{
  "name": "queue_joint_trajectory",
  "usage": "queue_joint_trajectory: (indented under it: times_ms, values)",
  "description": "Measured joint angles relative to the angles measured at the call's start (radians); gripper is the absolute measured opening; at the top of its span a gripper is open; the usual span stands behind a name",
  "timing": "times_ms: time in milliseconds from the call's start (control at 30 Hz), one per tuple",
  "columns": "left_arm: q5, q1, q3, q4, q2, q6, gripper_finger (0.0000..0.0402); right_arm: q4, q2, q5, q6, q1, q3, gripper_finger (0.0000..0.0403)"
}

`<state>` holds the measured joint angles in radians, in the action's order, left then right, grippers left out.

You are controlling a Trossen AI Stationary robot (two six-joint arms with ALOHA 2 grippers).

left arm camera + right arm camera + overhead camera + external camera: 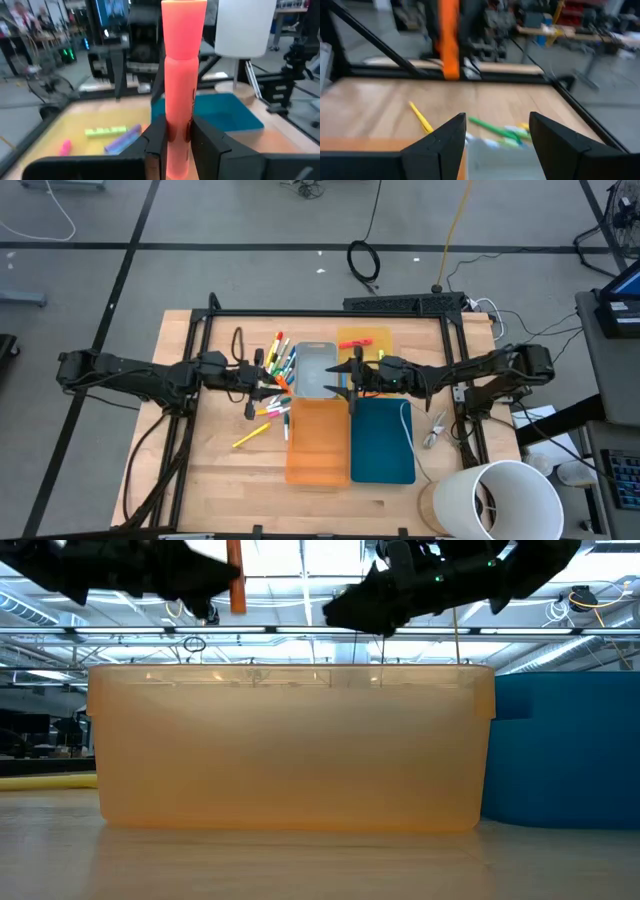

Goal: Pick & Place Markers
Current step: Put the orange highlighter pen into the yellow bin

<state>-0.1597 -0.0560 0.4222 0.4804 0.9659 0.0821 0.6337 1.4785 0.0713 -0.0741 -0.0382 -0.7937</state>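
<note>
L gripper (177, 137) has its fingers (156, 135) clamped narrow on an orange marker (182, 75), held upright w/ its long axis vertical, lower end between the fingers, upper end sticking well up. From above, that gripper sits just beside the grey tray's (316, 370) edge, over the loose pile of markers (278, 365) that lies on the worktop (220, 470) beside that tray. So the marker is already off the worktop and in the L arm's care; R arm has nothing.

R gripper (497, 132) hangs on the far side of the grey tray from the L one, fingers part open, empty, pointed back toward the held marker, which shows upright straight ahead of it in its wrist view. The two grippers face each other across the grey tray, near but apart.

My read: what's next turns on the short sideways gap from the marker to the grey tray, or to the orange tray (318, 442) just next to it. Room above both trays looks open, though R's fingers crowd the grey one's far edge. The vertical marker would likely need tilting, or a low drop, else it could bounce out.
</note>
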Motion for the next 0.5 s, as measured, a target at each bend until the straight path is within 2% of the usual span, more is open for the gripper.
queue_joint_trajectory:
  times_ms: [200,333,500]
  values:
    - [-0.007,-0.006,0.004,0.099,0.103,-0.001,0.0064,0.222,0.091,-0.051,-0.071,0.001,-0.006,0.0206]
    - [-0.032,-0.006,0.055,0.068,0.155,0.007,0.0064,0.231,0.096,-0.056,-0.071,0.001,-0.054,0.0206]
    - [-0.025,0.004,0.095,0.049,0.237,0.014,0.0075,0.172,0.095,-0.148,-0.057,0.005,-0.116,0.0222]
